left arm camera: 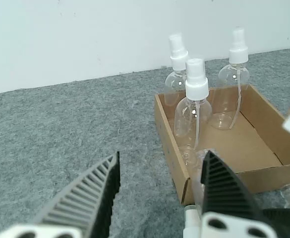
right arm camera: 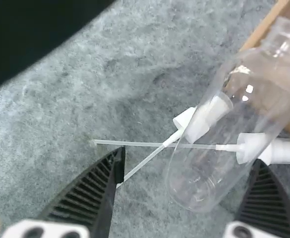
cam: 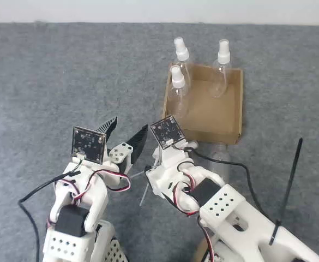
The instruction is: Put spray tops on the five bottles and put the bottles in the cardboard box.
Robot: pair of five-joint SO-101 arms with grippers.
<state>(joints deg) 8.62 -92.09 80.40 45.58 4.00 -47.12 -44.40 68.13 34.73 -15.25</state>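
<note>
Three bottles fitted with spray tops stand upright at the cardboard box (cam: 208, 117). The near bottle (left arm camera: 192, 116) is inside, against the wall on the robot's left. The far-right bottle (left arm camera: 230, 91) is on the box floor near the back wall. The far-left bottle (left arm camera: 174, 74) has its base hidden behind the near one, so it cannot be confirmed that it stands inside. An uncapped bottle (right arm camera: 219, 144) lies on its side on the grey worktop (cam: 66, 76), just outside the box's near wall. Two loose tops lie by it, the first spray top (right arm camera: 199, 121) and the second spray top (right arm camera: 276, 151), with their thin tubes crossing on the worktop. Whether either top touches the lying bottle cannot be determined. The right gripper (right arm camera: 189, 158) is low over this group and released, its jaws wide apart on either side of the lying bottle and clear of it. The left gripper (cam: 130, 125) is also released, jaws spread and holding nothing. It is above bare worktop beside the right arm, pointing toward the box's near-left corner.
</note>
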